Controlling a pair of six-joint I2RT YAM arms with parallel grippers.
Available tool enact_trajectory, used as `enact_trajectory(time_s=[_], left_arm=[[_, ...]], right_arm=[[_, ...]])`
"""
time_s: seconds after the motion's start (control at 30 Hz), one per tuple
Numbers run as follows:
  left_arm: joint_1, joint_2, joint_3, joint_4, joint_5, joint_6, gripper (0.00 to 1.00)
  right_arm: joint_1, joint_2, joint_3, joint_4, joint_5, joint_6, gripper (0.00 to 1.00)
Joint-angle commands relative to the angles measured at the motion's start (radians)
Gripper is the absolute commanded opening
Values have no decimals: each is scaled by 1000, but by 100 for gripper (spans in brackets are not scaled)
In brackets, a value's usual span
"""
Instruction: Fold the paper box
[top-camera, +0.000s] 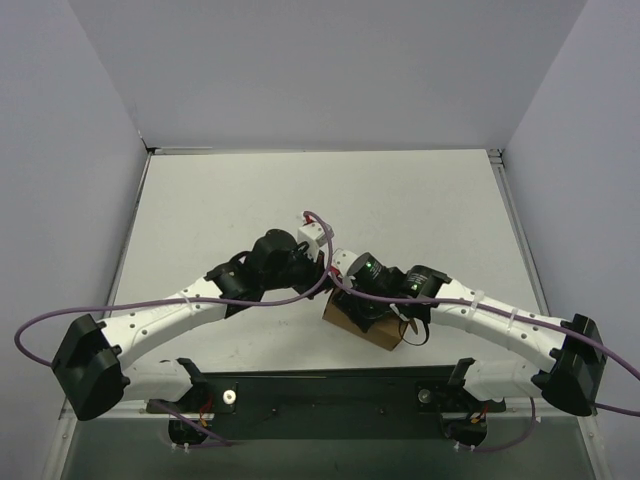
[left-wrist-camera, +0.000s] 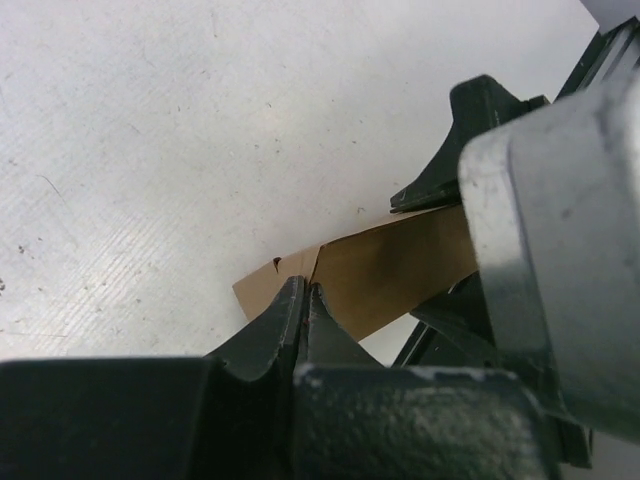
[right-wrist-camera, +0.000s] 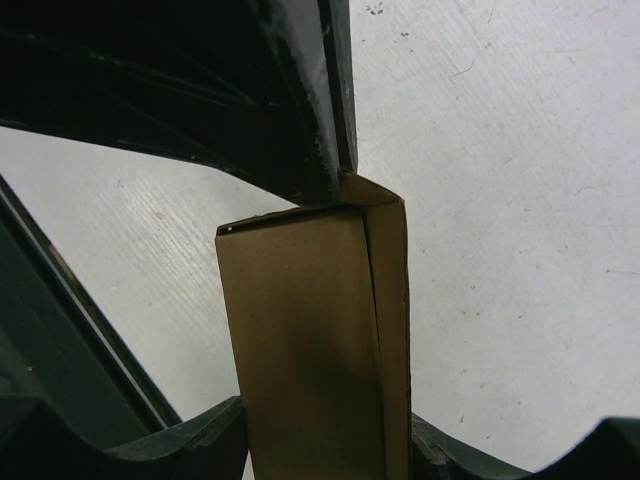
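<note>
Folding the paper box (right-wrist-camera: 310, 340) flap: box held by right gripper (right-wrist-camera: 325, 450), flap pinched by left gripper (left-wrist-camera: 305, 300); next, probably tuck inward.

Legible text, labels, brands, numbers, signs: none could be read in any view. The paper box (right-wrist-camera: 300, 340) showed plain brown, unprinted faces. The desk (top-camera: 420, 200) bore only faint scuffs and no markings.
</note>
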Motion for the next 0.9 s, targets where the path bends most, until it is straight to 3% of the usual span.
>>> enact_trajectory(time_s=[0.0, 0.33, 0.87], left_arm=[[-23, 12, -27, 106, -27, -142, 0], [-58, 42, -120, 230, -54, -246, 0], [-84, 38, -194, 292, -75, -308, 0]], right_arm=[[17, -14, -28, 81, 124, 2, 38], [22, 11, -65, 129, 139, 46, 38], [20, 40, -75, 153, 141, 49, 37]])
